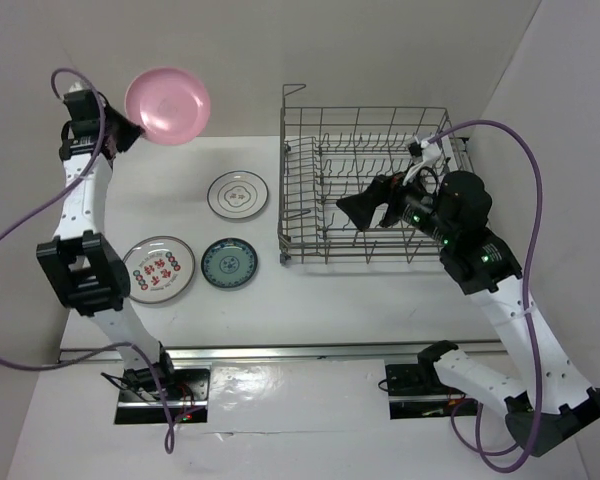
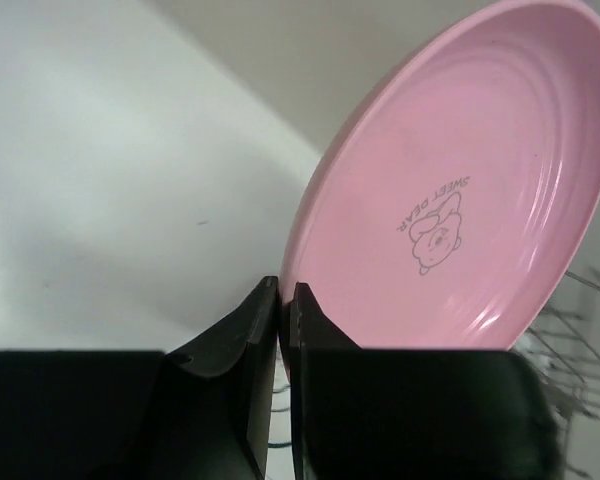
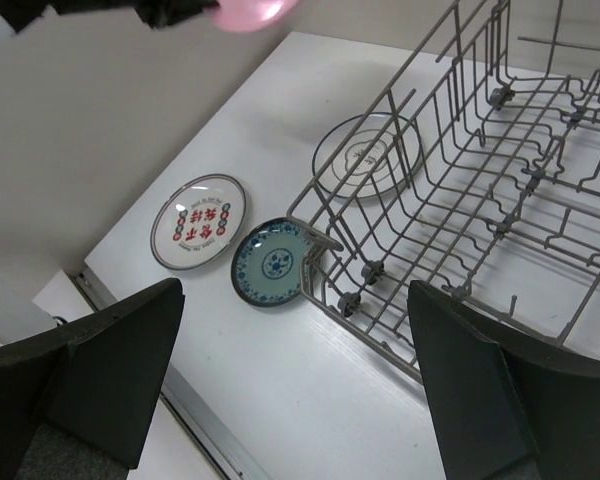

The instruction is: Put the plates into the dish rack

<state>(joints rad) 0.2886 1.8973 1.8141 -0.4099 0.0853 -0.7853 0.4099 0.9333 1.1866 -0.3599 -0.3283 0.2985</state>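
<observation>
Upper left of frame: left hand [image 2: 285, 292] pinches pink plate [image 1: 168, 105] by its rim.
Right of centre: right hand [image 3: 292, 300] spread wide over dish rack [image 1: 370, 165].

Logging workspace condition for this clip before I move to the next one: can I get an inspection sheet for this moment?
Surface: white table, no spills seen.
Job's things: pink plate lifted off the table at far left. The dark-rimmed plate, red-patterned plate and teal plate lie flat left of the dish rack. No plate in the rack.
Clutter: nothing seen.
Grippers: left claw shut on the pink plate's rim. Right claw open, empty, over the rack.
Cables: purple left cable loops beside its arm. Purple right cable arches past the rack's far right corner.
Surroundings: plain white walls behind and to the right.
</observation>
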